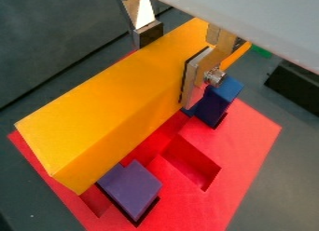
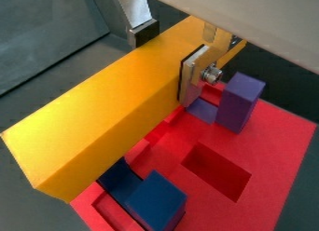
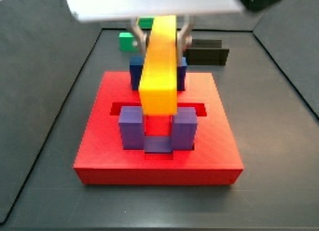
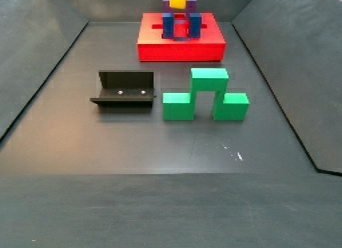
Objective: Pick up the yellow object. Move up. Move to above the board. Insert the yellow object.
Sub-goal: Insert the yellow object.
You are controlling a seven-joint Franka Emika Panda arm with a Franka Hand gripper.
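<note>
- Gripper (image 1: 174, 50) closed on the yellow object (image 1: 118, 104), a silver plate with its dark pad pressed flat against each long side, as seen in both wrist views
- Yellow object held near its middle, a long part reaching out past the fingers (image 2: 193, 74) on each side; carried above the board (image 3: 100, 156), over the gap among the purple blocks (image 3: 132, 129) in a side view
- Whether the bar's lower end already touches a slot: cannot tell from these views
- Bar judged stiff and solid, with smooth plain faces, so likely somewhat slippery between flat pads; no sign of fragility
- Weight judged modest, yet the mid-length hold still leaves a lever on each side: any nudge against a block could twist the bar in the grip
- Good hold judged near mid-length, as now, on the two broad parallel faces, pads square to them
- Open recessed slots (image 2: 214, 169) visible in the red surface in both wrist views, close beside the blue block (image 2: 147, 196)
- Elsewhere on the floor, well apart from the board: a green piece (image 4: 205, 95) and the fixture (image 4: 123, 90)
- Insertion not yet done, judged from the bar standing clear and high
</note>
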